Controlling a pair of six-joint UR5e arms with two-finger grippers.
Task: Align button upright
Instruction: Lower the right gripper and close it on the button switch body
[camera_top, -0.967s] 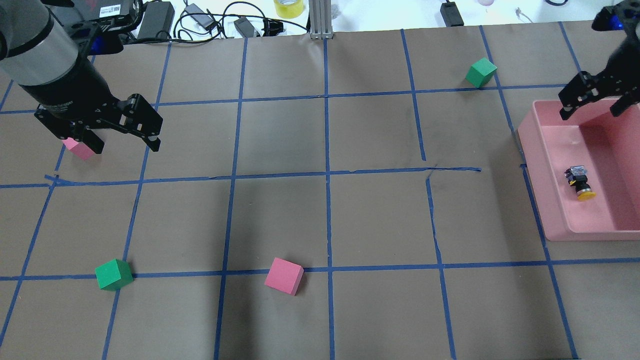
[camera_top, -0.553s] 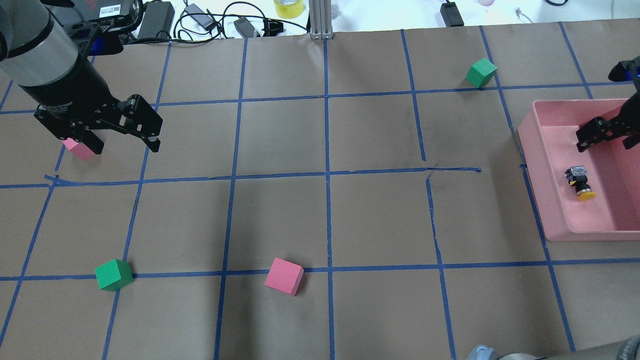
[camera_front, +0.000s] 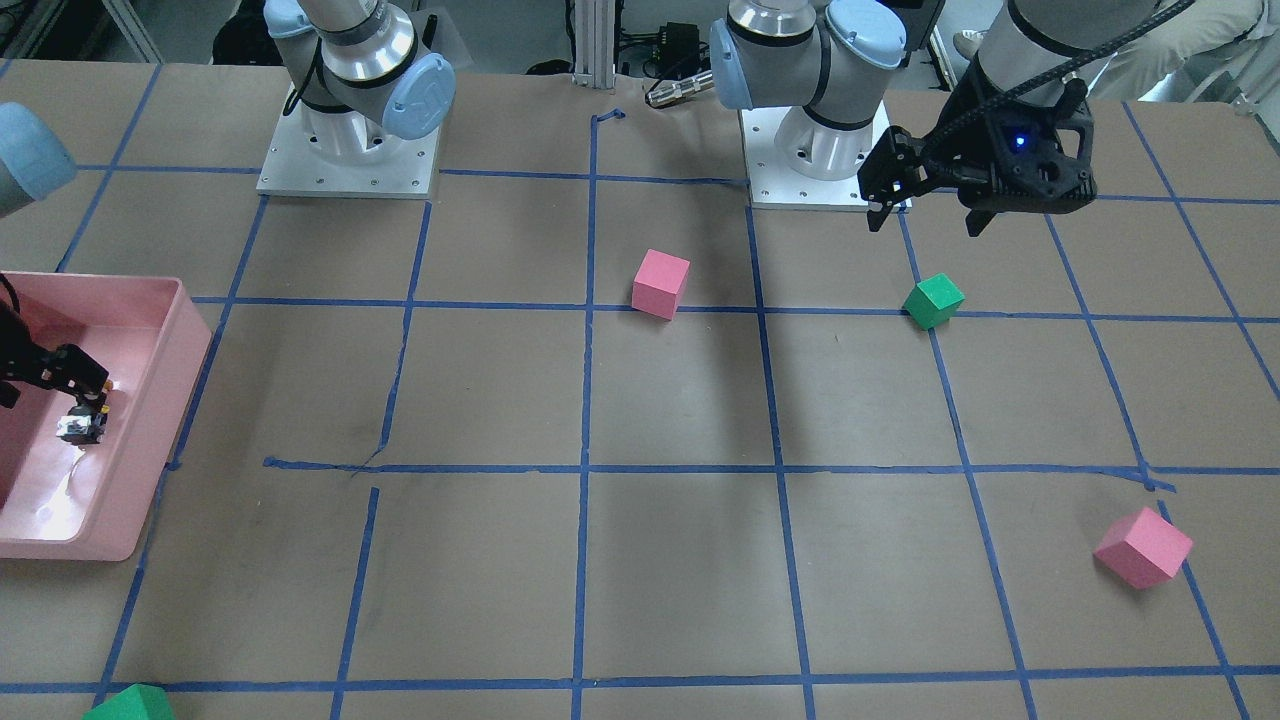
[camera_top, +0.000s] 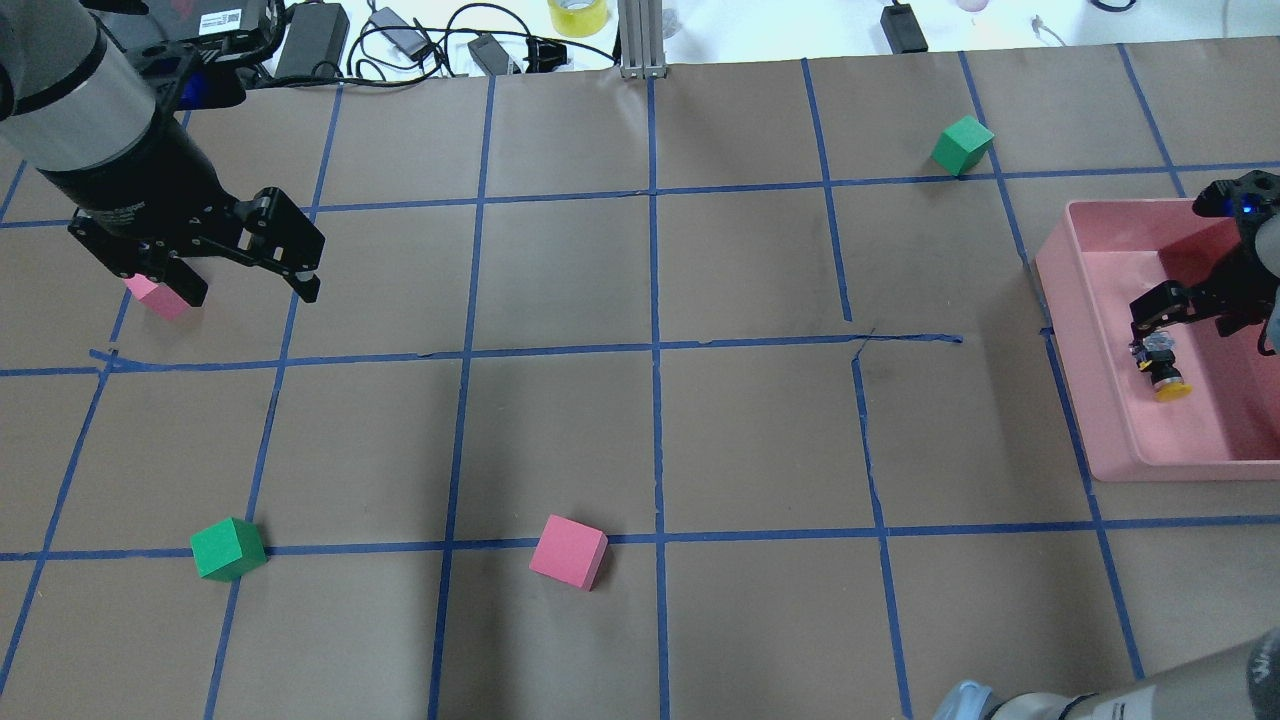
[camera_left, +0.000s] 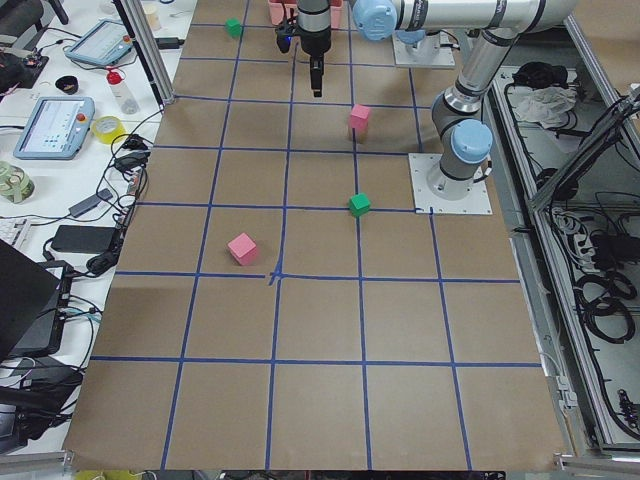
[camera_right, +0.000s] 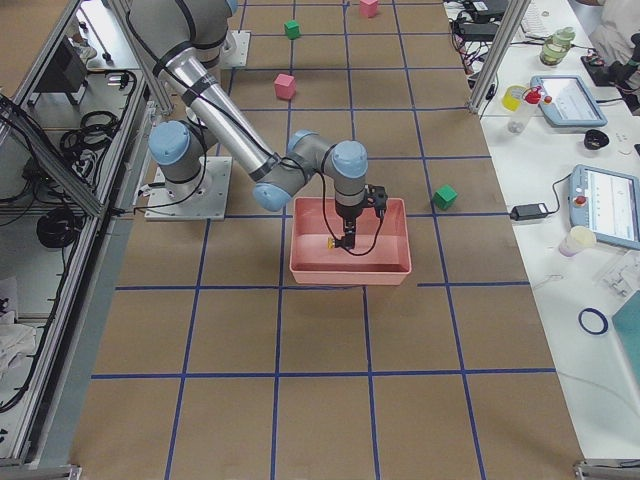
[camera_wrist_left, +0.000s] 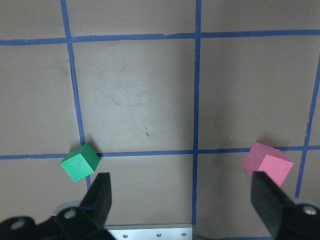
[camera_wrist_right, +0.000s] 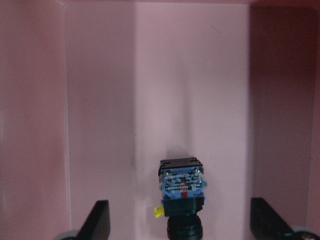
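Note:
The button lies on its side on the floor of the pink bin, with its yellow cap toward the robot and its base block away. It also shows in the front view. In the right wrist view the button lies low in the middle between the two fingers. My right gripper is open inside the bin, low over the button, and not closed on it. My left gripper is open and empty, held above the table at the far left.
A pink cube sits just beneath my left gripper. A green cube and a second pink cube lie on the near side of the table. Another green cube lies beyond the bin. Cables and chargers line the far edge.
My right gripper has come down from above the bin's far wall into the bin, to just over the button. The button and my left arm have not moved.

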